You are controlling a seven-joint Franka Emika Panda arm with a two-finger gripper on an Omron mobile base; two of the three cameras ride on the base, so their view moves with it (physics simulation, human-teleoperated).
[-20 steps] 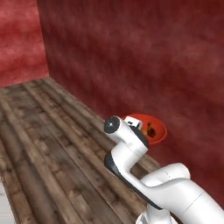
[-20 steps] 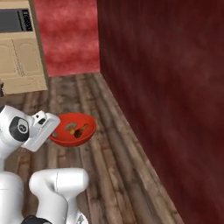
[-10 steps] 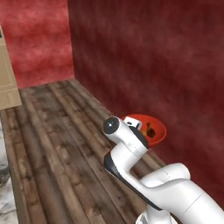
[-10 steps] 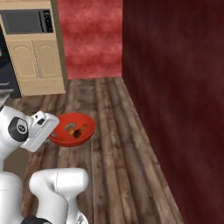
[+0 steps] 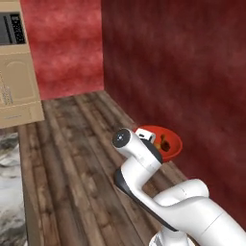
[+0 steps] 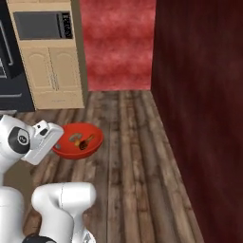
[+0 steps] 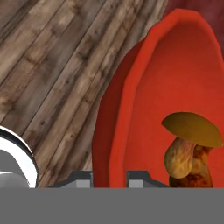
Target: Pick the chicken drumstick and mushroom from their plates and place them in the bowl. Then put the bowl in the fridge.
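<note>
1. A dark red wall point(image 5: 182, 72) filled the 3 o'clock side of the left base view, and a wooden plank floor point(image 6: 137, 156) ran beneath everything in both base views
2. A black fridge point(image 6: 10, 57) showed as a narrow strip at 10 o'clock in the right base view, just beside a tan cabinet point(image 6: 54, 71) with a microwave point(image 6: 40, 24) set in its top
3. The white arm point(image 5: 163, 192) rose from 5 o'clock in the left base view and carried the bowl out in front of it, clear of the floor
4. The bowl point(image 6: 78, 141) was round, deep and glossy red all over; in the right base view it hung at 3 o'clock from the hand, touching it at the rim
5. The gripper point(image 7: 109, 177) was closed on the bowl's near rim, its jaws nearly together with one tip on each side of the red wall, seen at 6 o'clock in the hand view
6. A mushroom point(image 7: 190, 140) with a brown cap and pale stem lay inside the bowl, at 3 o'clock from the gripper in the hand view
7. A mottled brown chicken drumstick point(image 7: 197, 173) lay against the mushroom's stem, low in the bowl
</note>
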